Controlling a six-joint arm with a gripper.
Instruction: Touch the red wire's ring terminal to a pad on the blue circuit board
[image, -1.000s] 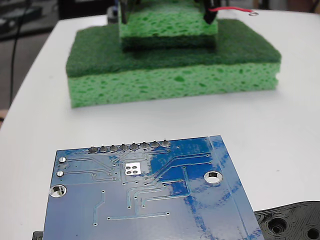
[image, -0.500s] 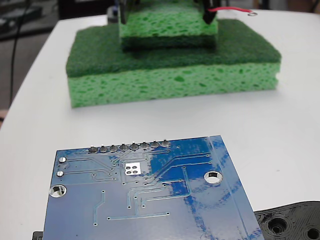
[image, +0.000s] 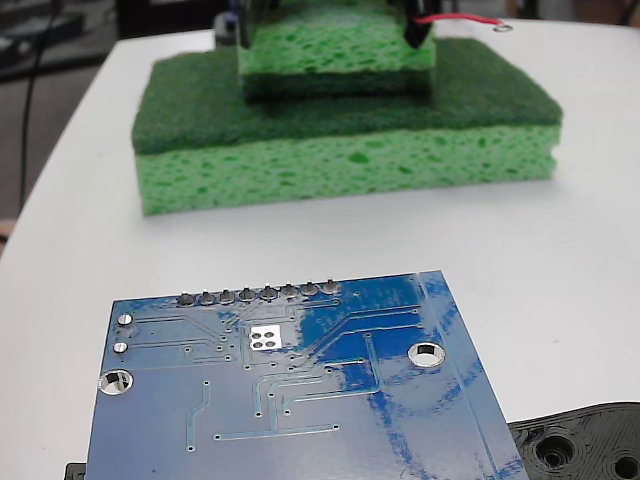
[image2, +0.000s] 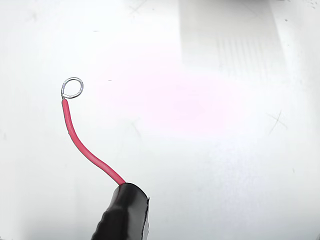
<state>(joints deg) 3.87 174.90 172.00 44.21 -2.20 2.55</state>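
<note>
Glossy blue rectangular circuit board (image: 290, 385) in fixed-view foreground, resting on black plastic part above white table (image: 560, 230), row of solder pts along its far edge. Thin bright red insulated wire (image: 457, 18) far back at top of frame, beyond stacked green sponges (image: 340, 120). So board well apart from wire tip, lying toward camera and a bit left; sponge stack between the two. Wire's long axis roughly level, pointing right in fixed view, i.e. across rather than toward the board. Tiny silvery ring terminal (image: 506, 27) at its right end, over table behind the sponges; touching table or not: can't tell.

Gripper (image: 419, 30) mostly cut off by top edge; only a dark tip at wire root. Wrist view: black sleeve (image2: 122, 215) w/ wire curving up-left to ring (image2: 72, 88), bare white surface behind, no board. Fingers not visible in either view, so open or closed can't be told.
</note>
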